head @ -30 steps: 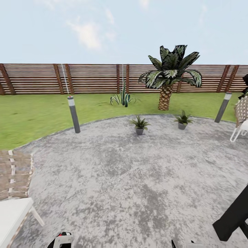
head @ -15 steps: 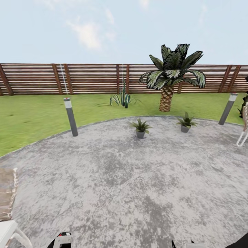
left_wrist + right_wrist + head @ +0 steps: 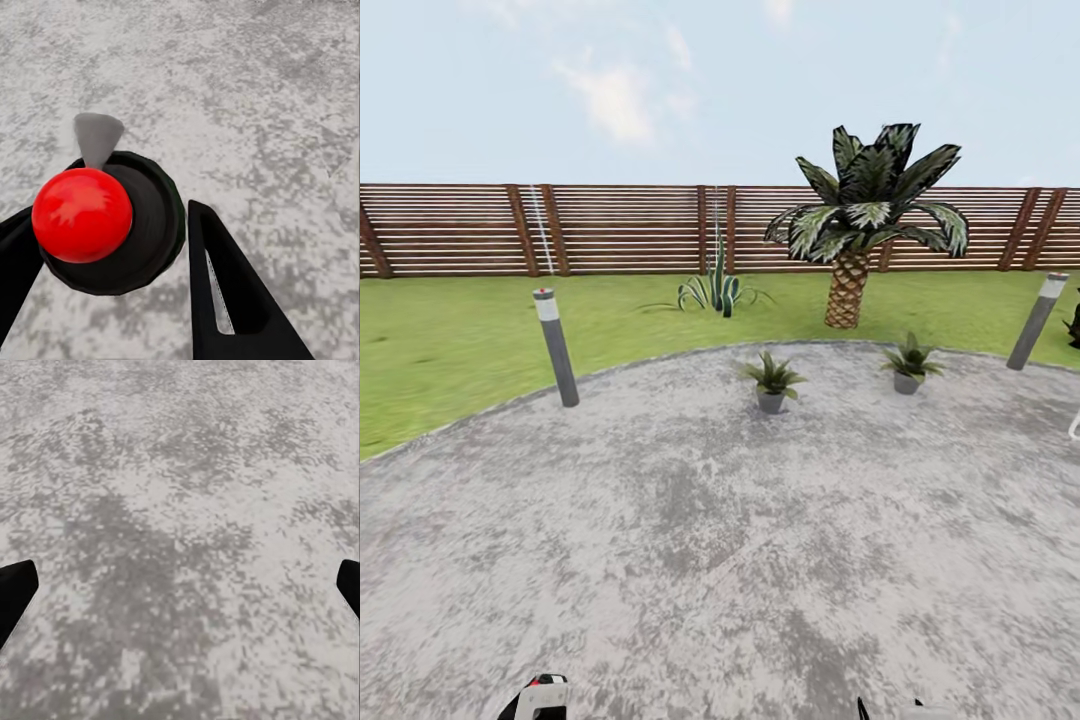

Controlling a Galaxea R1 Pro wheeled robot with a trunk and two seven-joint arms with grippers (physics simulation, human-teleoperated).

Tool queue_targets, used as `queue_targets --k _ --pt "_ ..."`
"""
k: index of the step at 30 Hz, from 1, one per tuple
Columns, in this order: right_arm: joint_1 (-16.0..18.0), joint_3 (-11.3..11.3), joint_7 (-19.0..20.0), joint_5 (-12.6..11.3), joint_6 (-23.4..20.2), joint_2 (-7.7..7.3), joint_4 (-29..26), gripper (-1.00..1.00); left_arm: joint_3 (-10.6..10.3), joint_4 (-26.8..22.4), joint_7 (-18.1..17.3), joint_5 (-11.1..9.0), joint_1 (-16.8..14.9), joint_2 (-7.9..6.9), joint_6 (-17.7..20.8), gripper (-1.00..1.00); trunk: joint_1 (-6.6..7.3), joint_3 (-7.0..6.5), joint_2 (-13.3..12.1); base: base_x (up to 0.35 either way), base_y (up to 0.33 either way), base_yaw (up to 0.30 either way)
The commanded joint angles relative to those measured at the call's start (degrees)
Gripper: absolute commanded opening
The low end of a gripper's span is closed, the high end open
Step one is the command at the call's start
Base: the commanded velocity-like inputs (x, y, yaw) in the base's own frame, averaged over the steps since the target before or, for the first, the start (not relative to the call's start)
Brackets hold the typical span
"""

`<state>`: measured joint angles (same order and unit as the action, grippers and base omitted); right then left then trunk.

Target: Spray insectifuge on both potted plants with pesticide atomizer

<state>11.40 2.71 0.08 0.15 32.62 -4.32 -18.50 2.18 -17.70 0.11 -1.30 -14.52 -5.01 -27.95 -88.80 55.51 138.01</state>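
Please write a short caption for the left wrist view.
Left gripper fingers hold the pesticide atomizer, seen from its red top, above the stone patio.

A round patio of speckled grey stone (image 3: 740, 540) spreads beneath a pale blue sky with thin white cloud. Green lawn (image 3: 450, 340) borders its curved edge, closed off by a brown fence of horizontal slats (image 3: 620, 228). A scaly-trunked palm (image 3: 855, 230) and a spiky agave (image 3: 715, 285) grow on the grass. Two grey bollard lights (image 3: 555, 345) stand at the patio's rim, tilted. The light is flat and even.
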Motion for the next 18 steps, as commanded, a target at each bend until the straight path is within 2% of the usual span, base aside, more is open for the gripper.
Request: queue_targets --k 1,18 --pt "0.03 0.11 0.01 0.03 0.17 0.01 0.04 1.00 0.02 0.04 0.06 -0.11 -0.03 0.00 -0.18 -1.00 -0.02 0.05 0.02 0.338 0.000 0.000" --pt "0.03 0.11 0.01 0.11 0.17 0.03 0.04 1.00 0.02 0.04 0.06 -0.11 -0.05 0.00 -0.18 -1.00 -0.02 0.05 0.02 0.338 0.000 0.000"
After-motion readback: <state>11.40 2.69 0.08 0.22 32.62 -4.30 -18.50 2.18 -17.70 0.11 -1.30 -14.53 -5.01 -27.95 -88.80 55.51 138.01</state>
